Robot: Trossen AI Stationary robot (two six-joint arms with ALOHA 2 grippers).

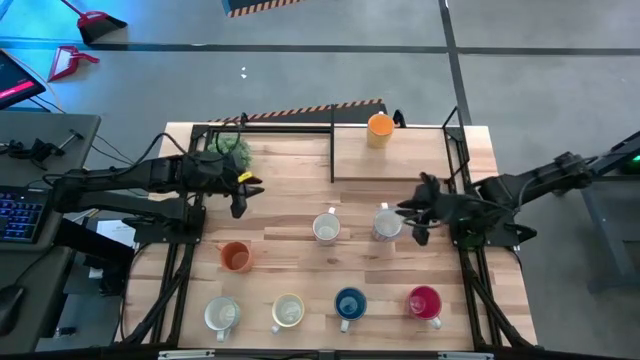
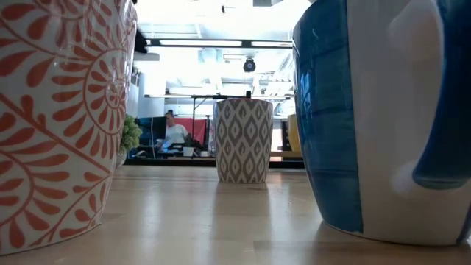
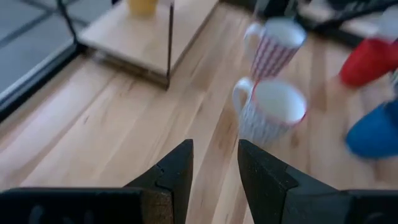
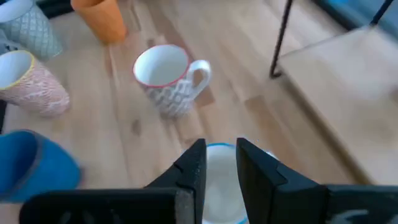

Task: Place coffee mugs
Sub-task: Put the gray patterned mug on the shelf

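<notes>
under the right tool [image 4: 219, 163], narrowly parted, a white mug [image 4: 219, 186] mostly hidden; left tool [image 3: 214, 163] narrowly parted, holding nothing

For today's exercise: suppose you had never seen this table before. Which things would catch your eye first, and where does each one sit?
Probably the front row of four mugs, with the blue mug and the red-pink mug brightest toward the right. Next, the lone orange mug on the raised wooden platform at the back. Then the right gripper over a white mug mid-table, while the left gripper moves near the green plant.
</notes>
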